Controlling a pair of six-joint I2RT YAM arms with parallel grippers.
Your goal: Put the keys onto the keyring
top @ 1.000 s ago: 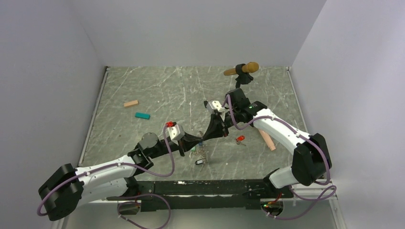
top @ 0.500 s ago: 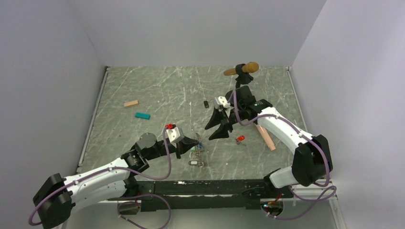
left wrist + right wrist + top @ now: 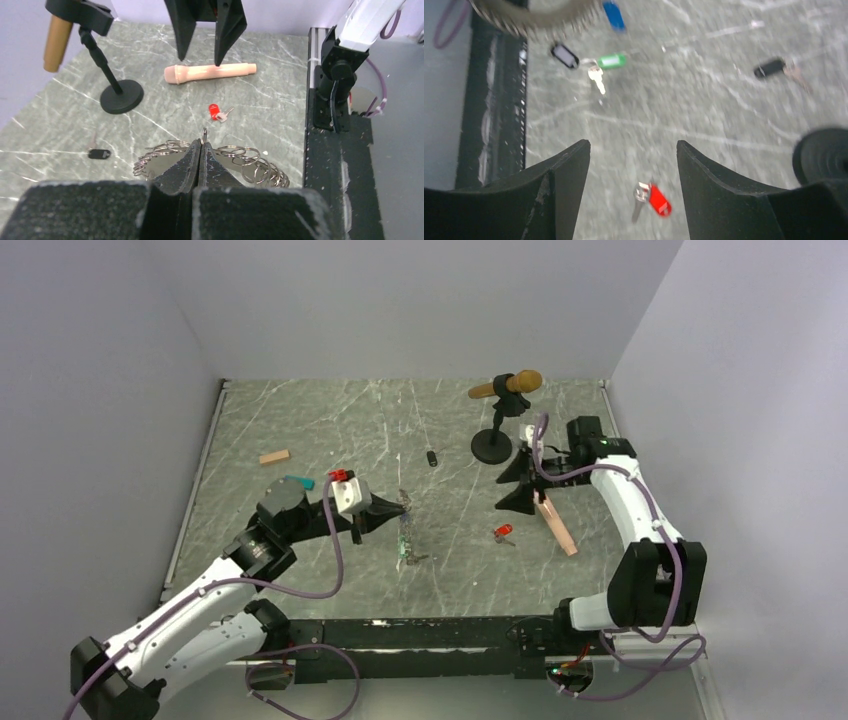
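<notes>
Left arm (image 3: 200, 595): you have it reaching from the near-left corner out over the middle of the counter (image 3: 330, 420), forearm raised, wrist aimed to the right.
Left tool (image 3: 397, 505): pressed together, pinching the keyring (image 3: 405, 538); in the wrist view one small loop pokes out between the tips.
Keyring: it hangs from the left tool's tips with its rings fanned out to both sides of them. The lower end hangs well above the counter.
Right arm (image 3: 630, 495): bent along the right side, wrist turned left, well above the peach cylinder (image 3: 557, 525) and beside the microphone stand (image 3: 490, 445).
Right tool (image 3: 512, 486): spread wide, gripping nothing.
Red-tagged key (image 3: 503, 532): flat on the counter between your two tools, nearer the right one, just left of the cylinder.
Black-tagged key (image 3: 432, 457): on the counter left of the stand's base, apart from both tools.
Green-tagged key (image 3: 611, 61) and blue tag (image 3: 613, 12): close by the keyring in the right wrist view; too blurred to tell whether they are threaded on.
</notes>
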